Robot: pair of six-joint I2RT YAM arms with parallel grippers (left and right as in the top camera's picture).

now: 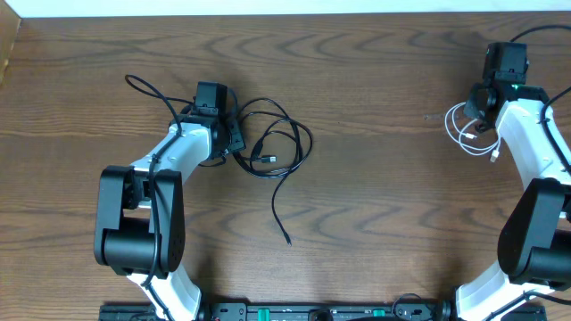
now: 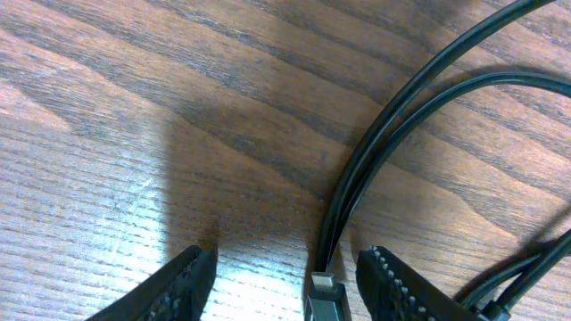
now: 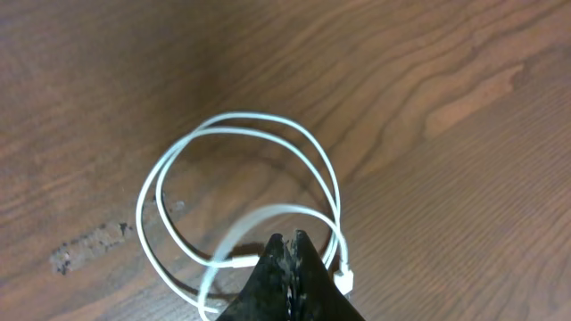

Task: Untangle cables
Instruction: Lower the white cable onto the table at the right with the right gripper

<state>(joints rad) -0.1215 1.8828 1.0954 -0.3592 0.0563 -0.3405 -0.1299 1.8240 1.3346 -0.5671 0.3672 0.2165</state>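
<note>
Left hand (image 2: pixel 288 272): fingers apart, astride black cable (image 2: pixel 375 134) plug.
Right hand (image 3: pixel 288 245): fingers together, at white cable (image 3: pixel 344 280).

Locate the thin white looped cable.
Overhead, the thin white looped cable lies at the far right of the wooden table, beside the right gripper, far from the black cables by the left gripper.

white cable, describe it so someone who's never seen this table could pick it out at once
On the wooden table, look to the far right, beside the right arm. The white cable lies there in small loose loops, with the right gripper closed at its edge. It is the only white cord; the black cables sprawl near the left arm, well apart.
</note>
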